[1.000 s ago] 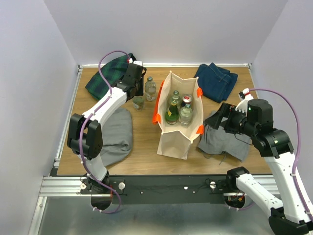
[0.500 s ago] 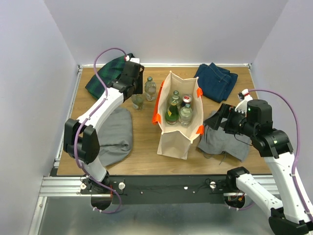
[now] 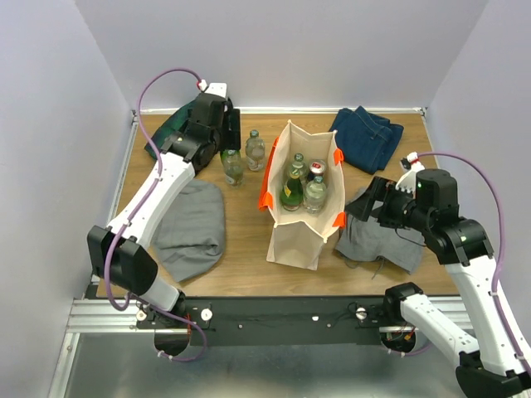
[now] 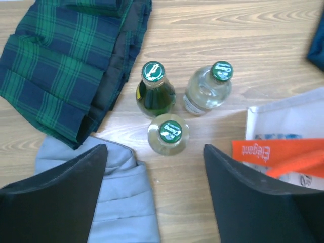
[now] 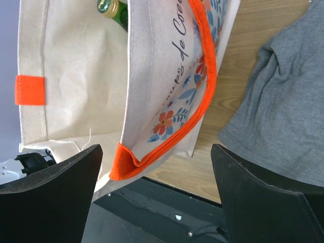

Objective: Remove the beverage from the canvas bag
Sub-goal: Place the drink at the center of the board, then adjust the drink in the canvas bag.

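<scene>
Left of the canvas bag [image 3: 300, 207], I log three capped bottles [image 4: 168, 132] under my left gripper [image 4: 154, 149], wide and empty; right of it, my right gripper [image 5: 156, 147], likewise spread; further bottles [image 3: 292, 189] inside.

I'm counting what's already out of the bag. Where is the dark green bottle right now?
In the left wrist view, the dark green bottle stands upright on the table between the plaid cloth and the clear bottle, outside the canvas bag.
</scene>
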